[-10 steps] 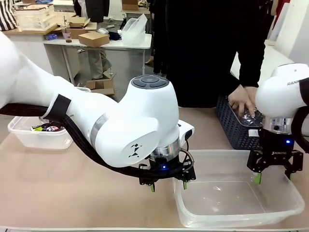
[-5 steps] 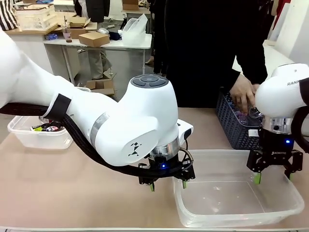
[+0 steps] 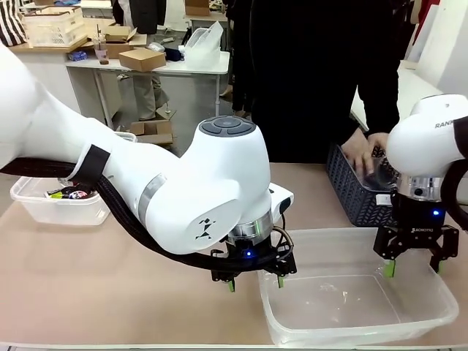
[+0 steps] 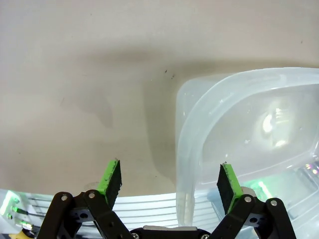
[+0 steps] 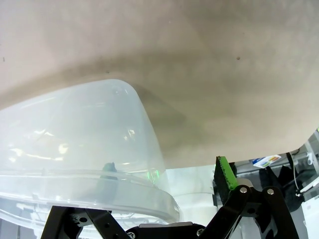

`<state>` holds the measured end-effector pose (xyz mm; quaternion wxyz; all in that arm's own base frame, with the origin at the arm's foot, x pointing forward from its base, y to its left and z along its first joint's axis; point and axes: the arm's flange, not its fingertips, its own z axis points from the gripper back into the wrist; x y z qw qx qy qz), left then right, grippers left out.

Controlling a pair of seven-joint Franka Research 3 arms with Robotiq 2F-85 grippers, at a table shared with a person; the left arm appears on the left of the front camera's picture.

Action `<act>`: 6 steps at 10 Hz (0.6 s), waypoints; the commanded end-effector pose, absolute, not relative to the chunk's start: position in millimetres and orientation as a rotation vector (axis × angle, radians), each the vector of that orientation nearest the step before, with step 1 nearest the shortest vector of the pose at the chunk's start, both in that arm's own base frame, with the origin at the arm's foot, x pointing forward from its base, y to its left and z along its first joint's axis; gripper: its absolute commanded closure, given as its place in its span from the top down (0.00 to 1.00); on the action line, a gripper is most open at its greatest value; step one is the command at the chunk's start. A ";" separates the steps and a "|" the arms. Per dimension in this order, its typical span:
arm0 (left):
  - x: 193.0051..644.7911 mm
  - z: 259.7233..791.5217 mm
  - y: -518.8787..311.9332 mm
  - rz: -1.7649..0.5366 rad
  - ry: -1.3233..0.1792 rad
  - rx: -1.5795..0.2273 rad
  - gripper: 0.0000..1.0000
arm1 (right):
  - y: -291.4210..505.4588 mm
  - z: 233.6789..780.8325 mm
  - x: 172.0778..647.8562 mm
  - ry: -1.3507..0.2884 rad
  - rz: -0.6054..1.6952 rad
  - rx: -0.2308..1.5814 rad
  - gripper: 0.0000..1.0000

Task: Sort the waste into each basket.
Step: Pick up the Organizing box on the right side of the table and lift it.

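A small see-through basket (image 3: 29, 208) stands at the table's far left with a dark printed can (image 3: 69, 194) lying in it. At the front right sits a much wider see-through tub (image 3: 439, 311). My left gripper (image 3: 256, 284) is open and straddles the tub's left wall (image 4: 187, 149), one green pad on each side. My right gripper (image 3: 415, 268) is open astride the tub's right part. In the right wrist view, a rounded corner of the tub (image 5: 149, 129) lies between that gripper's (image 5: 164, 172) fingers. Nothing is gripped.
A dark grey lattice basket (image 3: 351, 194) stands at the far right. The person's hand (image 3: 365, 155) reaches into it onto something clear (image 3: 380, 179). The person stands just beyond the table's far edge. Bare tabletop (image 3: 110, 285) lies between the small basket and the tub.
The wide tub has slid slightly to the left. The person's hand lifted and went back down into the lattice basket. Both grippers stay open.
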<state>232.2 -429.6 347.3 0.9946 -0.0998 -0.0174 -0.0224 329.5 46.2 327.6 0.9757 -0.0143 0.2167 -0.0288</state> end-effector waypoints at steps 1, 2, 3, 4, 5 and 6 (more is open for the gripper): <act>235.1 348.5 -434.4 -0.060 -0.051 -0.219 1.00 | 47.2 322.4 324.2 0.440 -0.060 -0.025 1.00; 234.8 350.0 -435.5 -0.081 -0.068 -0.210 0.47 | 47.2 322.4 324.2 0.440 -0.060 -0.025 1.00; 234.1 350.8 -435.7 -0.082 -0.054 -0.209 0.43 | 47.2 322.4 324.2 0.440 -0.060 -0.025 1.00; 233.7 351.3 -435.6 -0.078 -0.056 -0.205 0.00 | 46.7 327.6 329.5 0.437 -0.057 -0.028 1.00; 233.2 352.1 -435.1 -0.073 -0.064 -0.207 0.37 | 45.4 328.5 326.0 0.424 -0.037 -0.033 1.00; 233.6 352.6 -435.2 -0.069 -0.066 -0.207 0.00 | 43.6 333.5 321.6 0.392 -0.019 -0.017 0.44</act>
